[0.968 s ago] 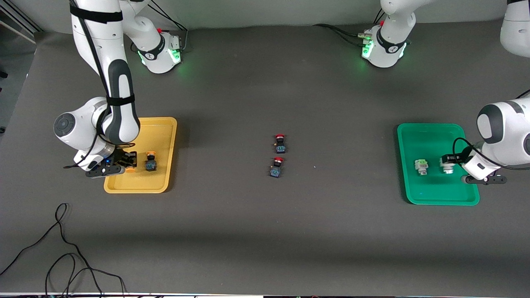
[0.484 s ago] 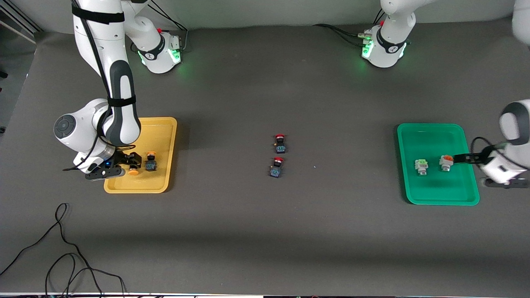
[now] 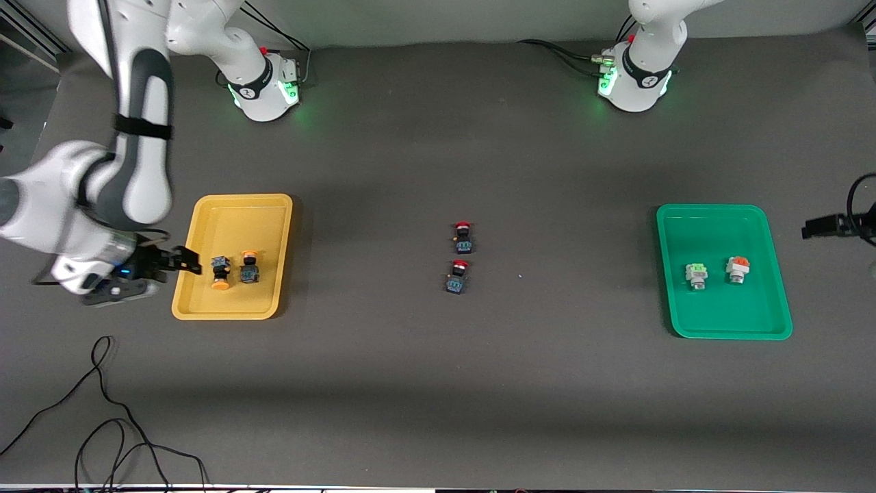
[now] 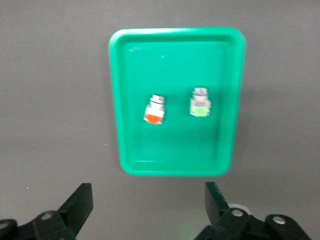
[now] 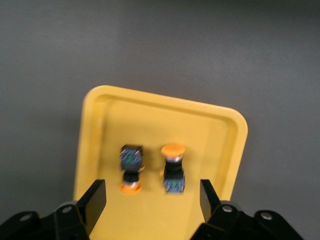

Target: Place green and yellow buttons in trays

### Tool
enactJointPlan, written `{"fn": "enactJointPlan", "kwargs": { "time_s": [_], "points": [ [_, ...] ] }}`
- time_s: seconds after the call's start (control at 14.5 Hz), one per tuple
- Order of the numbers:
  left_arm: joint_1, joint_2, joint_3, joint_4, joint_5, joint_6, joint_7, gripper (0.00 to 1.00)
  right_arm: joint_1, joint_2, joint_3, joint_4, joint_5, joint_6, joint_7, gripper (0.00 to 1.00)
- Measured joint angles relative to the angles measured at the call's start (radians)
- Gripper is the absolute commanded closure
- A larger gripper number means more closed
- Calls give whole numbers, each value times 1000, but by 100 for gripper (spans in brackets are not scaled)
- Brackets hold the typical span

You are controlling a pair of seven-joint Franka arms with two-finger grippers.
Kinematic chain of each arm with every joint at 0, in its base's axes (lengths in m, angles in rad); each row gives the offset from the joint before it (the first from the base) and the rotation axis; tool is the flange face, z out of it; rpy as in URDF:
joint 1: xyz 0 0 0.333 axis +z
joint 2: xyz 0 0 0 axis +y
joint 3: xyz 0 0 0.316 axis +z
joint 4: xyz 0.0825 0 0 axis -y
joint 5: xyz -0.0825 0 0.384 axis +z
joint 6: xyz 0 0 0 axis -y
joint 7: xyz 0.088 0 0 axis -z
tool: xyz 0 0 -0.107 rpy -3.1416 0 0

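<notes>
The yellow tray (image 3: 239, 205) holds two orange-yellow capped buttons on black-blue bodies, one (image 3: 220, 272) lying with its cap nearer the front camera, the other (image 3: 250, 267) beside it. My right gripper (image 3: 186, 262) is open and empty, raised over that tray's outer edge. The right wrist view shows the tray (image 5: 210, 130), both buttons (image 5: 131, 167) (image 5: 173, 170) and the gripper (image 5: 151, 200). The green tray (image 3: 712, 233) holds a green-topped grey button (image 3: 697, 275) and an orange-topped one (image 3: 737, 269). My left gripper (image 3: 821, 226) is open and empty, off that tray's outer end; the left wrist view shows it (image 4: 148, 207), the tray (image 4: 175, 55) and both buttons (image 4: 200, 102) (image 4: 155, 110).
Two red-capped black-blue buttons (image 3: 462, 237) (image 3: 457, 276) stand on the dark table mid-way between the trays. Black cables (image 3: 102, 411) lie at the near corner toward the right arm's end.
My right gripper let go of an orange-yellow button in the yellow tray and drew back outward. My left gripper drew away from the orange-topped button and off the green tray.
</notes>
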Motion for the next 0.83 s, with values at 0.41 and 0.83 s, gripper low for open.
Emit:
{"fn": "enactJointPlan", "kwargs": {
  "time_s": [0.41, 0.83],
  "points": [
    [-157, -142, -27, 3, -83, -103, -200, 0, -3, -12, -160, 406, -145, -489, 134, 16],
    [-421, -157, 148, 6, -108, -107, -275, 0, -21, -14, -165, 648, -195, -677, 325, 1]
  ]
}}
